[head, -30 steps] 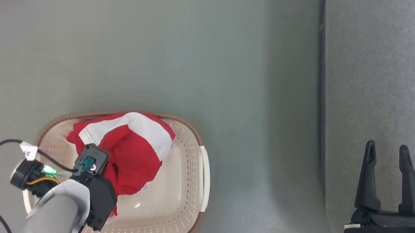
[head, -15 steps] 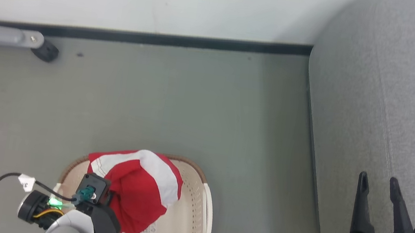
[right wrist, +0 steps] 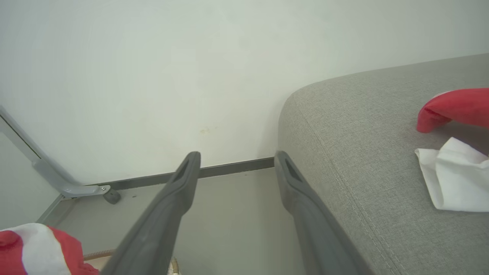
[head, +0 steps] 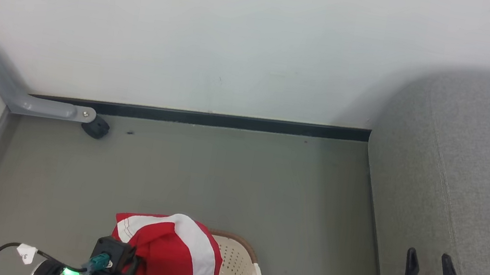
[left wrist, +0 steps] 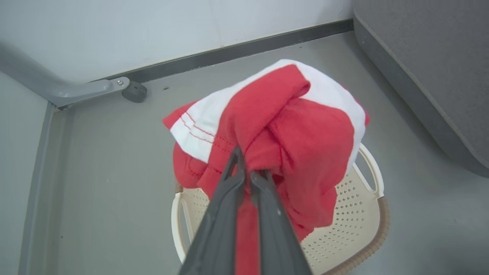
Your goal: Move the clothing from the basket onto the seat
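My left gripper (left wrist: pixel 248 166) is pinched tight on a fold of the red and white garment (left wrist: pixel 298 126), which hangs bunched directly above the basket (left wrist: pixel 366 217). I cannot tell whether its lowest hem touches the basket. The basket sits on the floor (left wrist: pixel 107 183), and the seat (head: pixel 462 179) stands to its right. My right gripper (head: pixel 428 257) hovers over the seat edge nearest the basket, fingers spread wide and holding nothing. Farther right of the basket, a white cloth (right wrist: pixel 454 179) and a red piece (right wrist: pixel 450 107) lie on the seat cushion.
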### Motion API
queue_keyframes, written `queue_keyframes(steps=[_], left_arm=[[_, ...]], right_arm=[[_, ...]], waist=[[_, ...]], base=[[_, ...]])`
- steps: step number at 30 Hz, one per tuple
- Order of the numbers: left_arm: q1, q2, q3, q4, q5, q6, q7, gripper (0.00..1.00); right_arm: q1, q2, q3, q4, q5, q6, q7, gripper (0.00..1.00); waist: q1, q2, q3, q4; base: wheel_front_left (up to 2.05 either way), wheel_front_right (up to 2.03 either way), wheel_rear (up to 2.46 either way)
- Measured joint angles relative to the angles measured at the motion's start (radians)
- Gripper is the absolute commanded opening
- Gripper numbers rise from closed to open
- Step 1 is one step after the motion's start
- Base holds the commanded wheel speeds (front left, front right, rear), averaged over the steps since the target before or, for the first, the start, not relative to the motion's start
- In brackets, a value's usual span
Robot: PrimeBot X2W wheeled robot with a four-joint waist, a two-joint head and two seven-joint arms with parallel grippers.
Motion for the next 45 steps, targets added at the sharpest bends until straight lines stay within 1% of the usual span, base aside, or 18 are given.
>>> queue_keyframes(steps=[4, 11, 16, 17, 29, 37, 40, 45], left_arm=[[0.03, 0.0, 0.007, -0.047, -0.01, 0.0, -0.001, 0.0], [0.123, 0.001, 0.029, -0.139, -0.024, 0.0, -0.005, 0.0], [0.174, 0.001, 0.039, -0.232, -0.049, 0.0, -0.005, 0.0], [0.19, 0.001, 0.039, -0.272, -0.048, 0.0, -0.005, 0.0], [0.24, 0.002, 0.039, -0.508, -0.047, 0.0, -0.005, 0.0], [0.281, 0.003, 0.042, -0.671, -0.045, 0.0, -0.005, 0.0], [0.283, 0.003, 0.043, -0.719, -0.042, 0.0, -0.005, 0.0], [0.297, 0.004, 0.042, -0.78, -0.037, 0.0, -0.005, 0.0]], right_arm=[[0.013, 0.0, 0.009, 0.006, 0.0, 0.007, 0.0, 1.0], [0.036, 0.001, 0.023, 0.002, 0.0, 0.007, 0.0, 1.0], [0.084, 0.002, 0.032, -0.007, 0.0, 0.016, 0.0, 1.0], [0.095, 0.002, 0.038, -0.016, 0.0, 0.016, 0.0, 1.0], [0.115, 0.001, 0.065, -0.043, -0.002, 0.016, 0.0, 1.0], [0.12, -0.003, 0.128, -0.055, -0.023, 0.018, 0.0, 1.0], [0.12, -0.029, 0.188, -0.066, -0.069, 0.025, 0.0, 1.0], [0.116, -0.082, 0.304, -0.097, -0.113, 0.025, 0.0, 1.0]], waist=[[0.0, 0.0001, -0.045, 0.017], [0.0001, 0.0001, -0.114, 0.035], [0.0001, 0.0, -0.152, 0.041], [0.0, 0.0, -0.162, 0.046], [0.0002, 0.0002, -0.191, 0.083], [0.0002, 0.0002, -0.198, 0.094], [0.0002, 0.0002, -0.195, 0.095], [0.0002, 0.0002, -0.187, 0.092]], base=[[0.0, 0.0, 0.0], [0.0, 0.0, 0.0], [0.0, 0.0, 0.0], [0.0, 0.0, 0.0], [0.0, 0.0, 0.0], [0.0, 0.0, 0.0], [0.0, 0.0, 0.0], [0.0, 0.0, 0.0]])
